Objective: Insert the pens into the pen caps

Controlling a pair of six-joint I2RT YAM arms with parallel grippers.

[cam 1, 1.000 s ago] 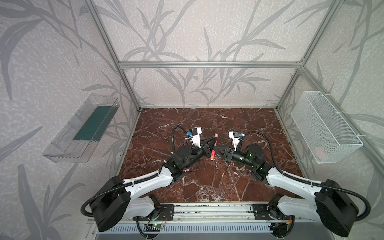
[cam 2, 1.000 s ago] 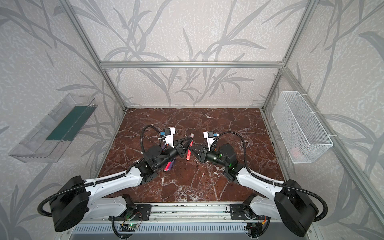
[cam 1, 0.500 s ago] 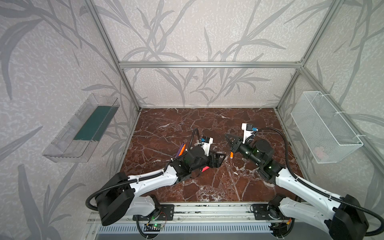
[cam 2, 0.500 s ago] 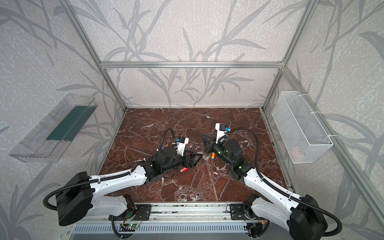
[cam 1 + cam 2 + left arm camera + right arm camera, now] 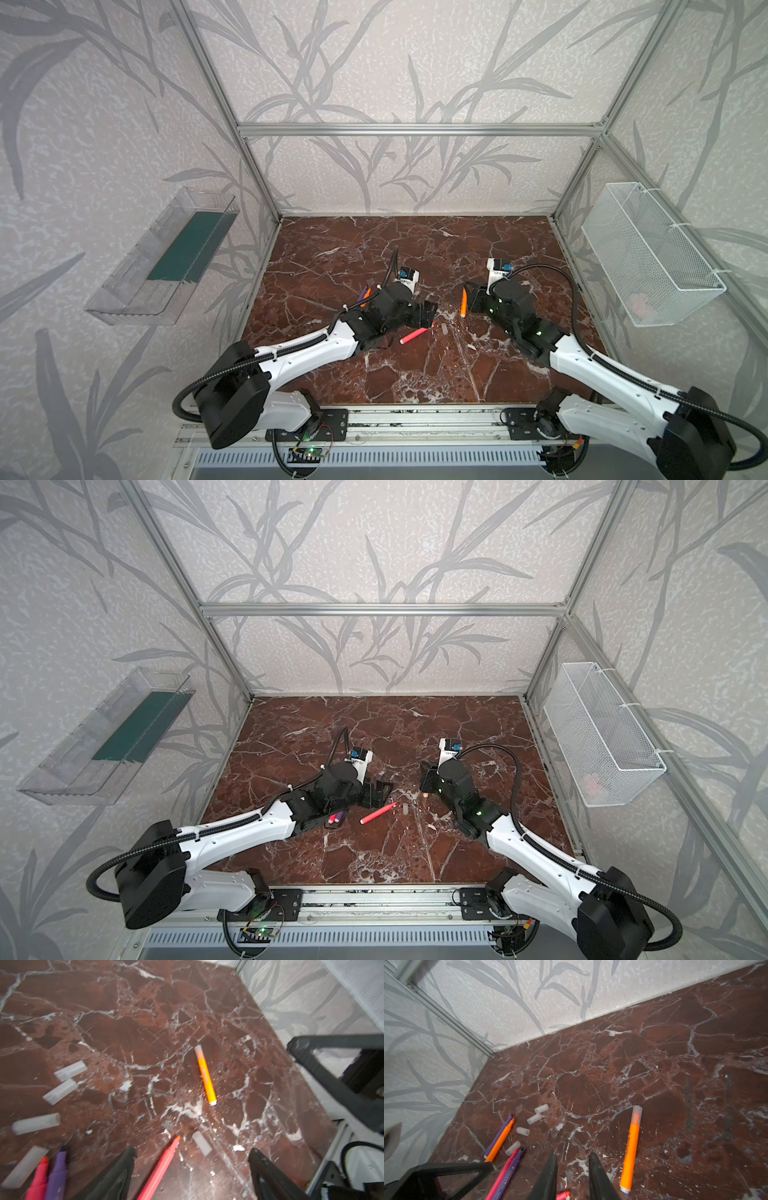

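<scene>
My left gripper (image 5: 191,1159) stands open over the marble, and an uncapped pink-red pen (image 5: 160,1169) lies on the table below its fingers. A pen cap (image 5: 201,1144) lies by that pen's tip. An orange pen (image 5: 631,1147) with a cap on its tip lies flat beside my right gripper (image 5: 573,1157), whose jaws are slightly apart with nothing between them. Several loose pen caps (image 5: 534,1119) and uncapped purple, orange and pink pens (image 5: 501,1140) lie to the left. In both top views the pink-red pen (image 5: 413,336) lies in front of the left gripper (image 5: 426,313).
A clear plastic tray (image 5: 166,257) hangs on the left wall and a white wire basket (image 5: 648,253) on the right wall. Aluminium frame posts edge the marble table (image 5: 415,374). The two arms face each other near the table's middle.
The grippers, together at the middle a second ago, have drawn apart. The left one opened and the pink-red pen now lies on the table. The right jaws have parted beside the capped orange pen.
</scene>
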